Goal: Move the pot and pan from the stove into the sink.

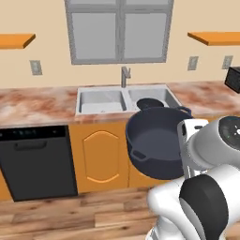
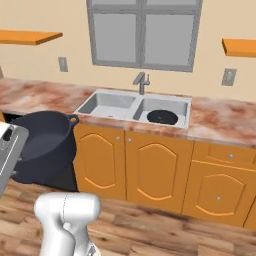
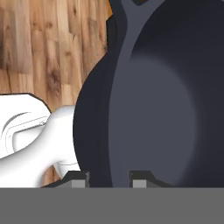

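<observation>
Pot [image 1: 157, 145] held up in the air, roughly upright with the open mouth facing up: centre right of the left base view, in front of the orange cabinets [image 1: 99, 154] and overlapping the counter edge; far left of the right base view [image 2: 42, 145], level with the cabinet doors and above the wood floor [image 2: 150, 235]. Loop handles visible at lower left and upper right of the pot in the left base view.

Gripper [image 3: 106, 177] clamped narrowly on the pot rim in the hand view, one dark fingertip [image 3: 78, 179] outside the wall, the other inside, at the bottom of the frame; pot wall [image 3: 144, 100] fills the right and centre there, floor at upper left.

Pan [image 1: 150, 103] lying in the right basin of the sink [image 1: 101, 90], upper centre of the left base view; same pan [image 2: 162, 117] in the right basin in the right base view, faucet [image 2: 142, 81] behind the divider, window above.

Left basin bare steel. Black dishwasher [image 1: 37, 161] at lower left of the left base view, under the marbled counter [image 1: 33, 105].
</observation>
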